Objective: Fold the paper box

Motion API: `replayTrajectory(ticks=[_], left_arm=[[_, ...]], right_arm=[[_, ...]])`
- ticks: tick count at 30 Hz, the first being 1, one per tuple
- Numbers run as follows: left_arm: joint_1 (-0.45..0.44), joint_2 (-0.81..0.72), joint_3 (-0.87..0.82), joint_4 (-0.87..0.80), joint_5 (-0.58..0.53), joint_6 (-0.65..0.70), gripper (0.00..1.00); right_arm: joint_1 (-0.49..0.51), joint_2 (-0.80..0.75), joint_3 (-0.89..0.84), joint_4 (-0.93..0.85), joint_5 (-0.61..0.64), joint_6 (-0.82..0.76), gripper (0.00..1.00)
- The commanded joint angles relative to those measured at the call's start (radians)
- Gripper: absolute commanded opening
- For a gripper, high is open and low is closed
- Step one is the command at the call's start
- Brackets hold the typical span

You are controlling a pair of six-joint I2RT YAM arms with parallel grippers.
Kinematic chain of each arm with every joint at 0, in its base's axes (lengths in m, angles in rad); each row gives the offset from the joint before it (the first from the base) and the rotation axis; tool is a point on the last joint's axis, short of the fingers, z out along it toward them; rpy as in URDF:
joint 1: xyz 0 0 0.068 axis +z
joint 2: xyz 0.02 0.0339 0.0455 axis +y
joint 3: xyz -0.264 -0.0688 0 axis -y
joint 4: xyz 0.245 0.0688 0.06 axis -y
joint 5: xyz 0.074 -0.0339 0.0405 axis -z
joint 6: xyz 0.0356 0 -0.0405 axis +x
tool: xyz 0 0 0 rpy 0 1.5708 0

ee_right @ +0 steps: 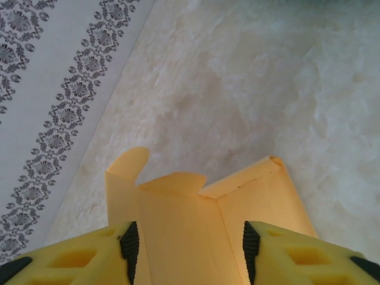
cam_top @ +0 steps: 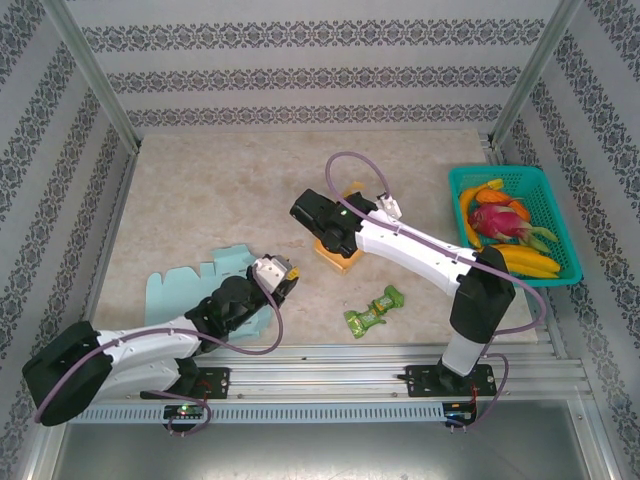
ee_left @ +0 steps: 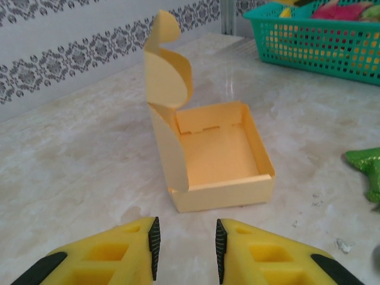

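On the table (cam_top: 200,200), paper box (ee_left: 225,193) opens upward.

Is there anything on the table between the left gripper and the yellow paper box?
Nothing visible. Bare table lies between the open left gripper and the paper box; the green packet sits off to the right, clear of that path.

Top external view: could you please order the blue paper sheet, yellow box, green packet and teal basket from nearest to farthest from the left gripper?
1. Blue paper sheet, beneath the left gripper and its arm.
2. Yellow box, just to its right.
3. Green packet, right and toward the bases.
4. Teal basket, at the far right edge.
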Motion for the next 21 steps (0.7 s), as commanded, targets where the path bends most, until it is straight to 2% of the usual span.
replayTrajectory(ticks=[1,3,4,6,8,10,11,13,17,21], left_arm=[[-0.013,0.03,0.026,0.032,-0.001,-0.03,0.33],[-0.013,0.042,0.042,0.006,0.002,-0.039,0.33],[-0.013,0.044,0.05,-0.008,0.0,-0.044,0.33],[-0.013,0.054,0.066,-0.022,0.012,-0.066,0.35],[-0.013,0.072,0.083,-0.031,0.031,-0.087,0.36],[-0.013,0.101,0.113,-0.053,0.054,-0.102,0.36],[-0.013,0.118,0.129,-0.06,0.059,-0.105,0.36],[-0.013,0.159,0.15,-0.058,0.054,-0.11,0.36],[-0.012,0.238,0.189,-0.048,0.043,-0.125,0.35],[-0.012,0.297,0.233,-0.058,0.027,-0.164,0.35]], right_arm=[[-0.01,-0.052,-0.044,0.122,0.106,-0.183,0.53],[-0.021,-0.116,-0.081,0.221,0.137,-0.424,0.53],[-0.03,-0.146,-0.103,0.275,0.143,-0.557,0.57],[-0.064,-0.227,-0.19,0.516,0.111,-0.969,0.65],[-0.131,-0.296,-0.309,0.783,-0.076,-1.401,0.67],[-0.243,-0.358,-0.377,0.887,-0.413,-1.69,0.65],[-0.3,-0.373,-0.386,0.882,-0.555,-1.769,0.65],[-0.414,-0.38,-0.375,0.811,-0.749,-1.903,0.65],[-0.585,-0.335,-0.344,0.729,-1.034,-2.1,0.63],[-0.706,-0.258,-0.329,0.748,-1.308,-2.229,0.59]])
